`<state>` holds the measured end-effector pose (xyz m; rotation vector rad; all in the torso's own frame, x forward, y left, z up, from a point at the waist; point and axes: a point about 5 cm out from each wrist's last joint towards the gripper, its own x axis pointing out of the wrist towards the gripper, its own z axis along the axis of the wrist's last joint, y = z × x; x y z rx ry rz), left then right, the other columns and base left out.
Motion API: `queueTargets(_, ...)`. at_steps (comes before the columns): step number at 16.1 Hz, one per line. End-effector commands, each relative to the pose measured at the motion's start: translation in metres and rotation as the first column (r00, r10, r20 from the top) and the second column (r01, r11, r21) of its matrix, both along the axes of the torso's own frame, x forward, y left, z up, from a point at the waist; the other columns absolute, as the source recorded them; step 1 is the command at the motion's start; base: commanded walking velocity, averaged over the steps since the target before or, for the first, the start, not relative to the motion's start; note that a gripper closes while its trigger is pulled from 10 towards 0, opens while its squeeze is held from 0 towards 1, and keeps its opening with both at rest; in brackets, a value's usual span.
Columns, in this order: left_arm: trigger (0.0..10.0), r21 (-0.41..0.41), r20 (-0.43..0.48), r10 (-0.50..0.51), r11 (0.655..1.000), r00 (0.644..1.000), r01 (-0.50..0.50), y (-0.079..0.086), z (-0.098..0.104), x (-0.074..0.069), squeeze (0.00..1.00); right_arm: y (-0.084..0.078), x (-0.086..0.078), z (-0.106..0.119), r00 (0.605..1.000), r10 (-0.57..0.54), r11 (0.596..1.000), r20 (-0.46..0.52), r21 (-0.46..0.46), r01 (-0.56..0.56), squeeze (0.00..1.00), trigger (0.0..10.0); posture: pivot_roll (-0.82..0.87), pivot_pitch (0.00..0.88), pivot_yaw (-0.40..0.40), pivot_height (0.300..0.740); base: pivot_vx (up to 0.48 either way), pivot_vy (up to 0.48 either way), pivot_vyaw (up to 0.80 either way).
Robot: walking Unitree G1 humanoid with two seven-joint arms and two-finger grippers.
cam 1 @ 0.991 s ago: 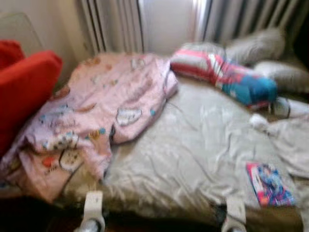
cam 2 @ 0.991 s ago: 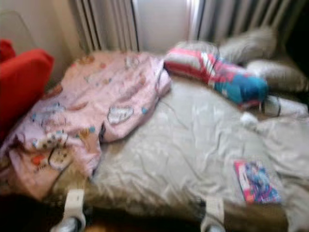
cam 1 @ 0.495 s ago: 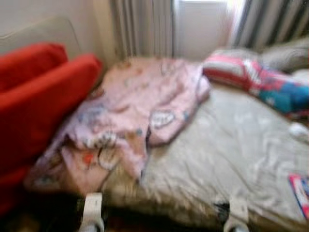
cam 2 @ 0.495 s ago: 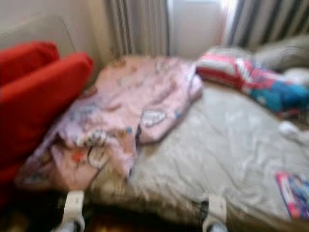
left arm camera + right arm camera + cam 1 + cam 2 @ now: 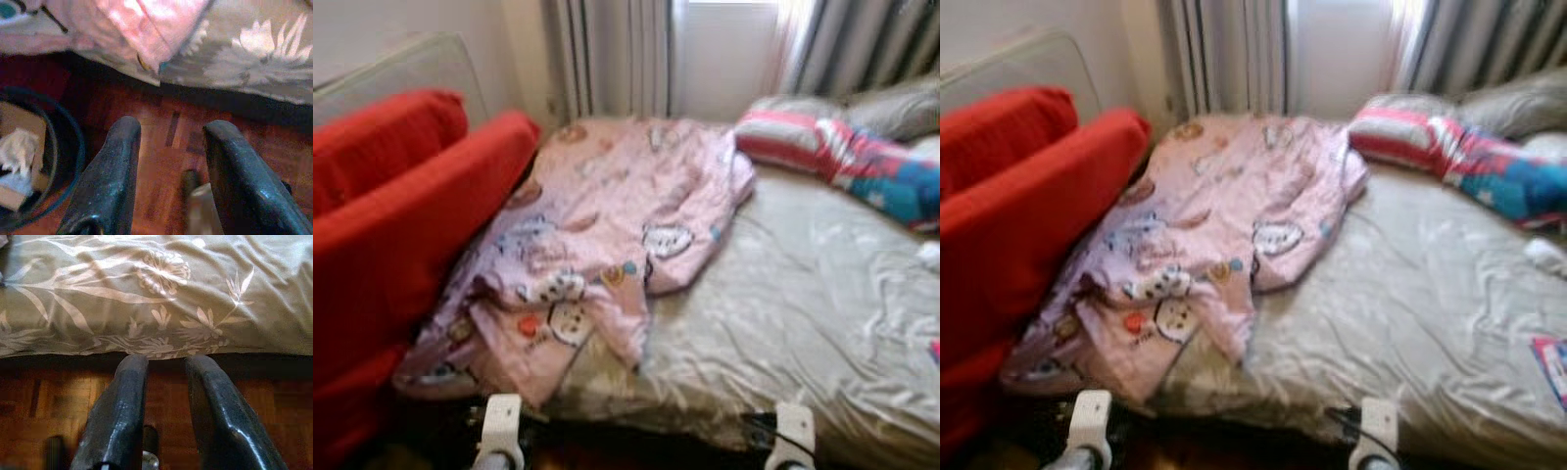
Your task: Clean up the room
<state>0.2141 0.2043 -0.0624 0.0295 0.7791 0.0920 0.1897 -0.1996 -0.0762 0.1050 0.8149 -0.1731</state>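
Pink blanket (image 5: 607,235) on bed (image 5: 803,304)

So on the bed (image 5: 803,313): one pink cartoon-print blanket (image 5: 607,235) on the left, one striped pillow (image 5: 842,157) far right, two grey pillows (image 5: 896,106) behind it. Two red cushions (image 5: 401,206) at the left. One bin (image 5: 29,161) on the floor.

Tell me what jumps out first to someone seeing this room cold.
The crumpled pink cartoon-print blanket grabs the eye, heaped across the left side of the bed with one corner spilling over the near edge. Right beside it on the left sits a bright red cushion. At the head of the bed lies a striped pink, white and blue pillow.
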Motion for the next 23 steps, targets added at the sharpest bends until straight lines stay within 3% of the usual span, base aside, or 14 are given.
queueTargets(1,10.0,0.021,-0.013,0.011,1.000,1.000,-0.011,0.0095,-0.0012,-0.0053,0.00,0.0098,0.0054,0.0013,1.000,0.013,1.000,0.014,0.021,-0.013,0.00,10.0,0.07,0.000,0.000,0.740,0.000,0.409,0.00)
queueTargets(7,10.0,0.023,-0.008,0.011,1.000,1.000,-0.010,0.0102,-0.0006,-0.0046,0.00,0.0108,0.0050,0.0011,1.000,0.013,1.000,0.014,0.023,-0.013,0.00,10.0,0.07,0.010,0.000,0.740,0.000,0.388,0.00)
queueTargets(23,10.0,0.007,0.000,0.003,1.000,1.000,-0.003,0.0075,-0.0006,-0.0040,0.00,0.0093,0.0056,0.0015,1.000,0.003,1.000,0.015,0.018,-0.003,0.00,10.0,0.08,0.052,0.000,0.740,0.000,0.000,0.00)
